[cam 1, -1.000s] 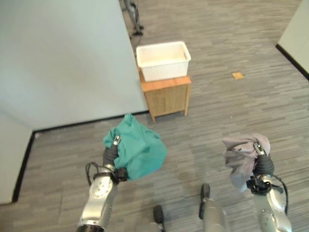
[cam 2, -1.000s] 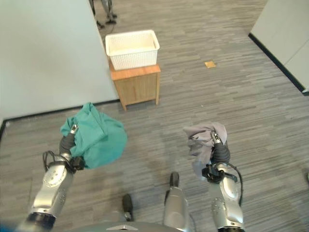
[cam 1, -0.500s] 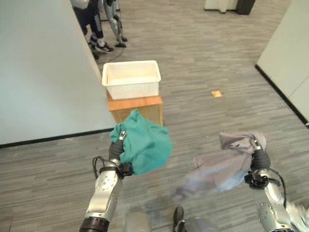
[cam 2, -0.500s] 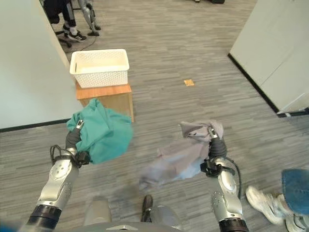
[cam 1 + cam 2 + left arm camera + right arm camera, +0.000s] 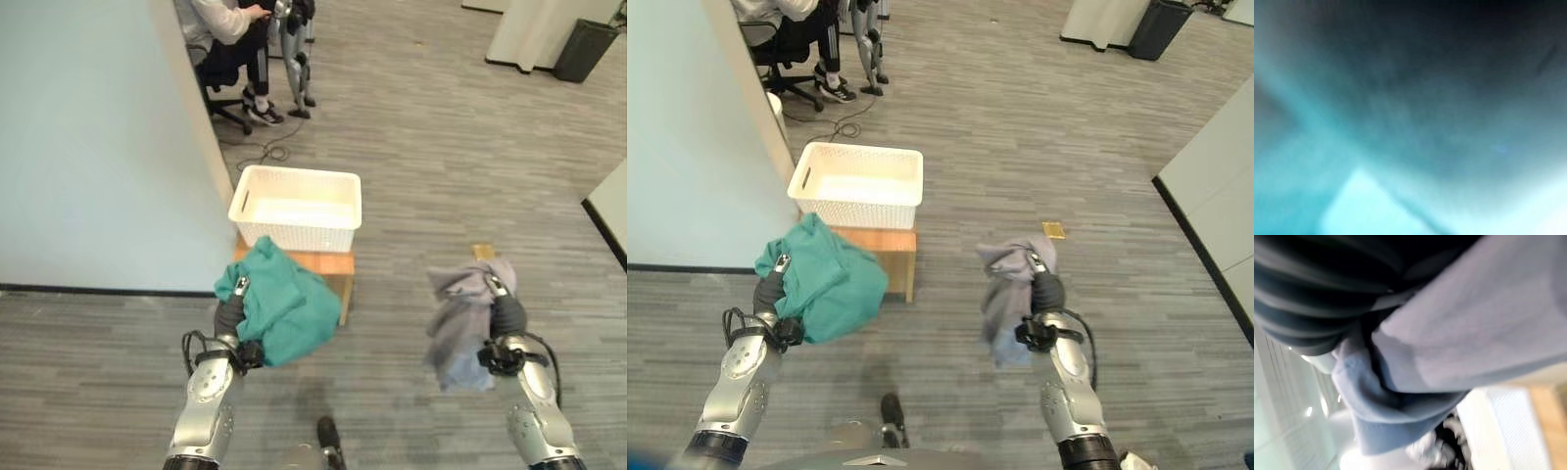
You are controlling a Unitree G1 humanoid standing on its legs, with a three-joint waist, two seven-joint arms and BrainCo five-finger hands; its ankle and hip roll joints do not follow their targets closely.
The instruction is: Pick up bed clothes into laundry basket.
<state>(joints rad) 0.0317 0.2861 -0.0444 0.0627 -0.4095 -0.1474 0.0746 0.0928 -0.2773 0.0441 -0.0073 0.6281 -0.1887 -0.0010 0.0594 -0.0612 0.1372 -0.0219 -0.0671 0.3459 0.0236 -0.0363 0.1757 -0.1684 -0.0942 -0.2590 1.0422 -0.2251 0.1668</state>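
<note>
Left hand (image 5: 231, 318) gripping teal cloth (image 5: 284, 313), basket (image 5: 294, 208) empty

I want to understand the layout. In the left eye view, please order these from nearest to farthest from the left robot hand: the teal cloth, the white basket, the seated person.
1. Teal cloth: held in the left robot hand.
2. White basket: ahead, on the wooden stand.
3. Seated person: far ahead, beyond the wall's edge.

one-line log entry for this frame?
left hand: holds teal garment | right hand: holds grey garment | white laundry basket: empty, ahead on wooden stand
</note>
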